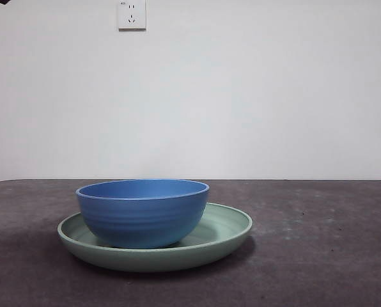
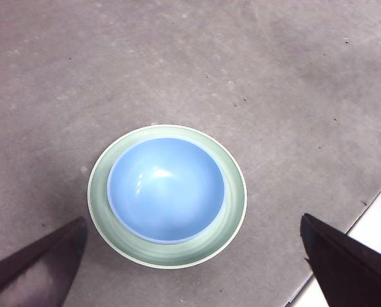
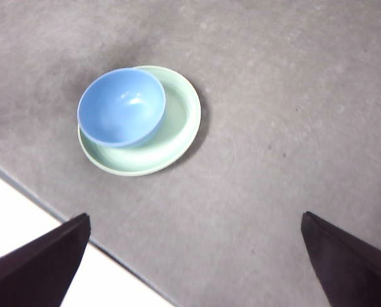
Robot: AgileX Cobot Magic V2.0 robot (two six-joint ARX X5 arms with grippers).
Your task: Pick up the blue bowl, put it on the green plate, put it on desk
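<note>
We see the bowl (image 1: 142,213) sitting upright inside the plate (image 1: 224,238), a little to one side of its middle. The plate lies flat on the desk (image 1: 318,256). Our left gripper (image 2: 194,256) hangs high above the bowl, with its jaws spread wide and nothing in them. Our right gripper (image 3: 194,256) is also up high, off to the side of the plate, jaws wide apart and holding nothing. A wall socket (image 1: 132,15) is on the white wall behind.
</note>
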